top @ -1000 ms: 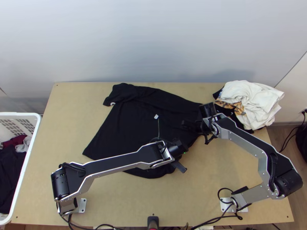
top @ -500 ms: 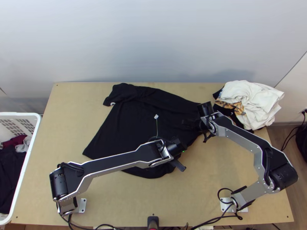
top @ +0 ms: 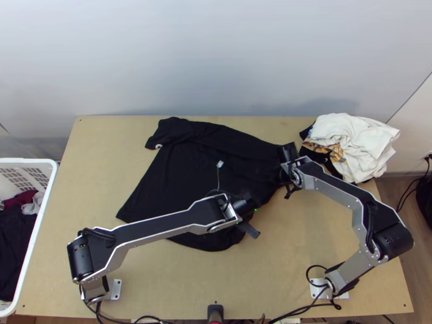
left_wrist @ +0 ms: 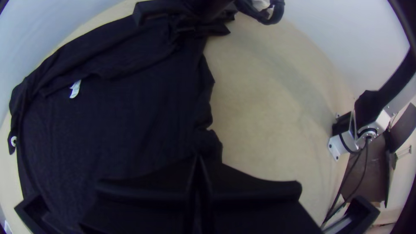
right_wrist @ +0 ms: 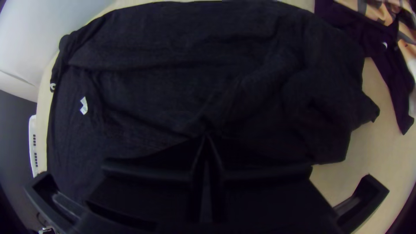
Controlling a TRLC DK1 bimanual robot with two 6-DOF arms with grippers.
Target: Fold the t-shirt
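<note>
Over the black t-shirt point(top: 183, 167), left gripper point(top: 245, 207) and right gripper point(top: 283, 174), fingers point(left_wrist: 143, 190) closed, any pinched cloth indistinct.

Black t-shirt point(top: 178, 178), laid out unevenly with a turned-over band.
It lies flat on the bench point(top: 270, 286), slanting across the middle from the far edge towards the near side; its far strip is folded over, the body is spread out in a broad, lopsided panel, and the right end is rumpled, with creases running through it. A small white label point(right_wrist: 84, 105) shows against the dark fabric, and a pale round mark point(top: 158, 146) sits by the far left corner.
</note>
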